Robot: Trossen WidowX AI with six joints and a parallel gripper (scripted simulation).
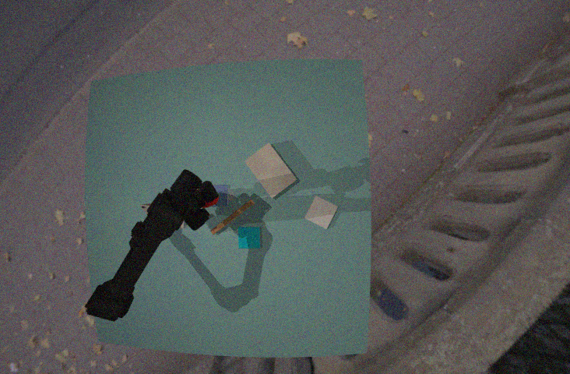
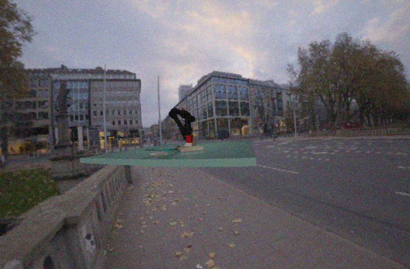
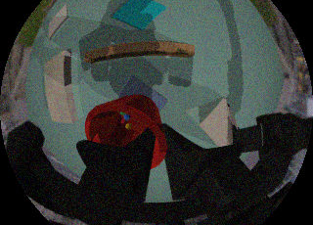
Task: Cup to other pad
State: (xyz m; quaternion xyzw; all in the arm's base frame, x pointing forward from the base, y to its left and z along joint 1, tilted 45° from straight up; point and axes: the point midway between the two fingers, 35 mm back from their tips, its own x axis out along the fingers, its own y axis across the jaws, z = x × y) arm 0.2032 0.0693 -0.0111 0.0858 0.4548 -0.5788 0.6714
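Observation:
A red cup (image 1: 212, 202) (image 2: 189, 138) (image 3: 120, 127) with small coloured marbles inside stands upright. My gripper (image 1: 206, 203) (image 2: 186, 132) (image 3: 158, 126) is shut on its rim from above. The cup is over a dull blue pad (image 1: 222, 192) (image 3: 139, 88). It seems to be slightly above the pad, but I cannot tell if it touches. A teal pad (image 1: 249, 236) (image 3: 139, 12) lies further on, beyond a thin wooden bar (image 1: 232, 216) (image 3: 140, 51) that lies between the two pads. I see no marbles on the table.
The green table top (image 1: 162, 114) (image 2: 218, 152) holds a large beige block (image 1: 270, 169) (image 3: 58, 91) and a smaller beige block (image 1: 321, 212) (image 3: 215, 122) beyond the pads. In the exterior view a beige block (image 2: 192, 148) lies in front of the cup.

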